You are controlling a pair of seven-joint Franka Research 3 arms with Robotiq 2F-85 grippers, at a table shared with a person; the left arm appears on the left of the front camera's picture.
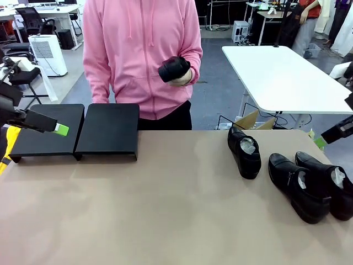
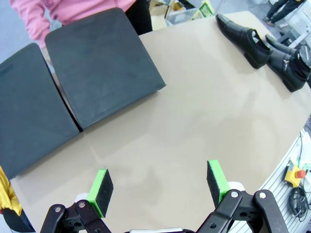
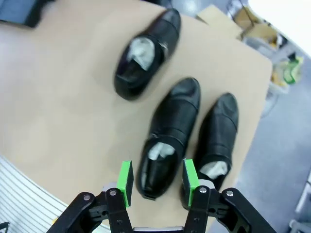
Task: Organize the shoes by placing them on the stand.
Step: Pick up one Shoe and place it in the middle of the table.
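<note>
the right gripper point(image 3: 158, 167) has its jaws partly spread, closed on nothing. the middle shoe point(image 3: 172, 126) lies below them on the table point(image 3: 63, 107), its heel end showing in the gap between them. a second shoe point(image 3: 218, 131) lies just outside the right-hand jaw, and a third shoe point(image 3: 146, 53) lies farther ahead, off to the left. the left gripper point(image 2: 158, 170) has its jaws spread wide and bare. the stand point(image 2: 97, 68) lies ahead of them, to the left. a person's hand point(image 1: 183, 79) holds a fourth shoe point(image 1: 173, 68) well beyond both grippers.

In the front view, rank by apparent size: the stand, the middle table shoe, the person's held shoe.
1. stand
2. middle table shoe
3. held shoe, though it is farther off and partly hidden by the hand
</note>
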